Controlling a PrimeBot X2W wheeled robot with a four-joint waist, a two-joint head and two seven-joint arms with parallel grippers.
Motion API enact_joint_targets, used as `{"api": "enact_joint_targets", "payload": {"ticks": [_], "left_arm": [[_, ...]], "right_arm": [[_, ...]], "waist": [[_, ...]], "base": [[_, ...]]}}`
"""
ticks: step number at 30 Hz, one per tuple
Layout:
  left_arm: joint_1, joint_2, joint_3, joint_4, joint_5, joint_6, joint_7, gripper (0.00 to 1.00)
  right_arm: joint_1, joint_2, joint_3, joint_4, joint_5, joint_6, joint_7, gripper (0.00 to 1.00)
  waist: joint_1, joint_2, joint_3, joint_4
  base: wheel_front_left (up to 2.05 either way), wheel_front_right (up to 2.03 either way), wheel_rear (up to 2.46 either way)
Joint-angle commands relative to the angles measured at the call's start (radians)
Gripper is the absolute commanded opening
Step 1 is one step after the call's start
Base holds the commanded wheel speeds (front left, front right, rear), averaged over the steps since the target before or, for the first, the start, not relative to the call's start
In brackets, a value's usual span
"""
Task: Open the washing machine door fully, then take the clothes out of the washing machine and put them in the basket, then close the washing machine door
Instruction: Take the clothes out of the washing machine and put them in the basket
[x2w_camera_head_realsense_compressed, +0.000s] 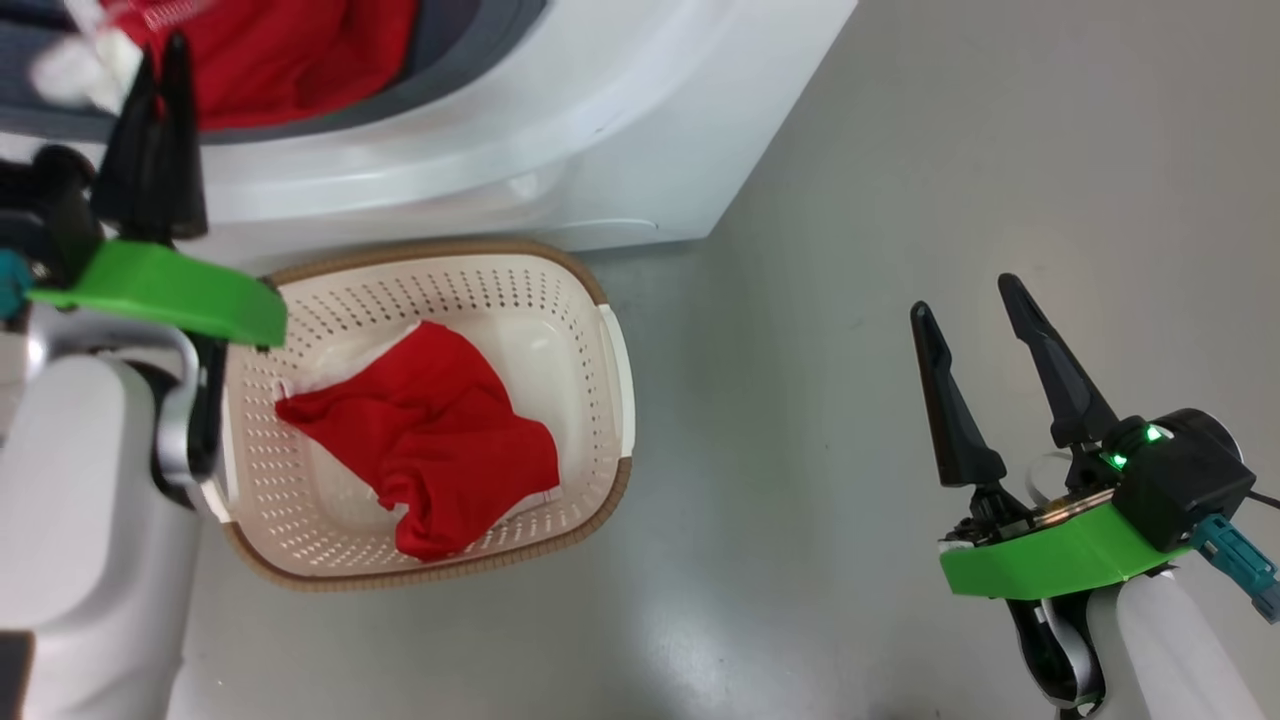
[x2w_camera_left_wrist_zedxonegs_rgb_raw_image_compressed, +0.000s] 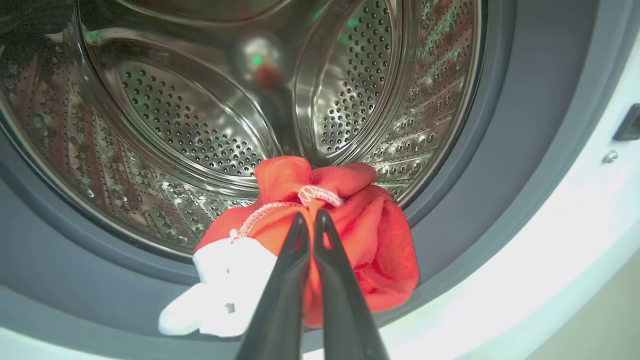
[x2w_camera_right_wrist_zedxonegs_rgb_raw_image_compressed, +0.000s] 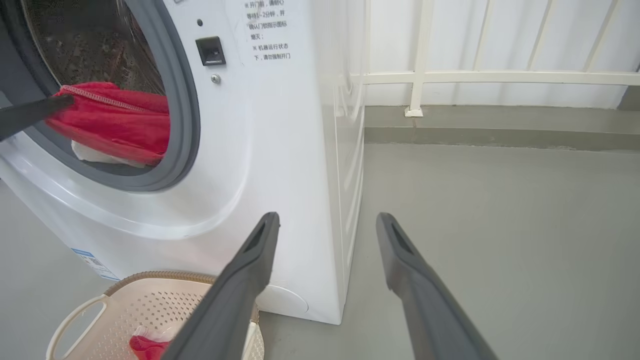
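A: Left gripper (x2w_camera_head_realsense_compressed: 165, 48) first: how does it stand in the head view?

B: At eleven o'clock, its two dark fingers pressed together, tips at the mouth of the washing machine (x2w_camera_head_realsense_compressed: 620, 130), against a red garment (x2w_camera_head_realsense_compressed: 290, 60) lying on the grey rubber ring (x2w_camera_head_realsense_compressed: 470, 30). A white scrap blurs beside the tips.

A: And the basket (x2w_camera_head_realsense_compressed: 470, 290)?

B: At seven o'clock on the grey floor (x2w_camera_head_realsense_compressed: 950, 150), just beside the machine's front: cream, perforated, brown woven-look rim. A second red garment (x2w_camera_head_realsense_compressed: 430, 440) lies crumpled in it, white cloth peeping from under its upper edge. Right gripper (x2w_camera_head_realsense_compressed: 964, 295) hangs at four o'clock over bare floor, fingers spread wide, holding nothing.

A: Left wrist view?

B: Fingers rise from six o'clock, closed, pinching the bunched red garment at a fold by its white-stitched hem. Its white part (x2w_camera_left_wrist_zedxonegs_rgb_raw_image_compressed: 225, 285) hangs toward seven o'clock over the ring. Behind, from nine to two o'clock, curves the shiny perforated steel drum (x2w_camera_left_wrist_zedxonegs_rgb_raw_image_compressed: 190, 125).

A: Right wrist view?

B: Spread fingers at six o'clock. The white machine stands from nine to twelve; the red garment shows in its opening at ten o'clock, the left gripper's fingertip touching the hem. A blue label sticker (x2w_camera_right_wrist_zedxonegs_rgb_raw_image_compressed: 95, 262) sits at eight o'clock, the basket's rim at seven, a white railing (x2w_camera_right_wrist_zedxonegs_rgb_raw_image_compressed: 500, 77) at one.
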Motion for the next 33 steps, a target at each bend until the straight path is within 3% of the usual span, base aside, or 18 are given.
{"api": "enact_joint_targets", "payload": {"ticks": [1,24,33], "left_arm": [[0.041,0.026,0.022,-0.045,-0.012,0.011,0.01,0.0],[0.339,-0.002,-0.025,-0.283,-0.001,0.081,-0.001,0.0],[0.416,-0.041,-0.057,-0.359,-0.006,0.112,0.01,0.0]], "right_arm": [[0.031,-0.007,0.014,-0.02,-0.006,0.006,-0.006,1.0],[0.105,-0.007,-0.018,-0.014,-0.025,0.006,-0.006,1.0],[0.125,-0.007,-0.029,-0.012,-0.025,0.006,-0.006,1.0]], "waist": [[-0.0001,0.0,-0.029,0.012],[-0.0001,0.0,-0.202,0.053],[-0.0001,0.0,-0.257,0.079]], "base": [[0.0,0.0,0.0],[0.0,0.0,0.0],[0.0,0.0,0.0]]}}
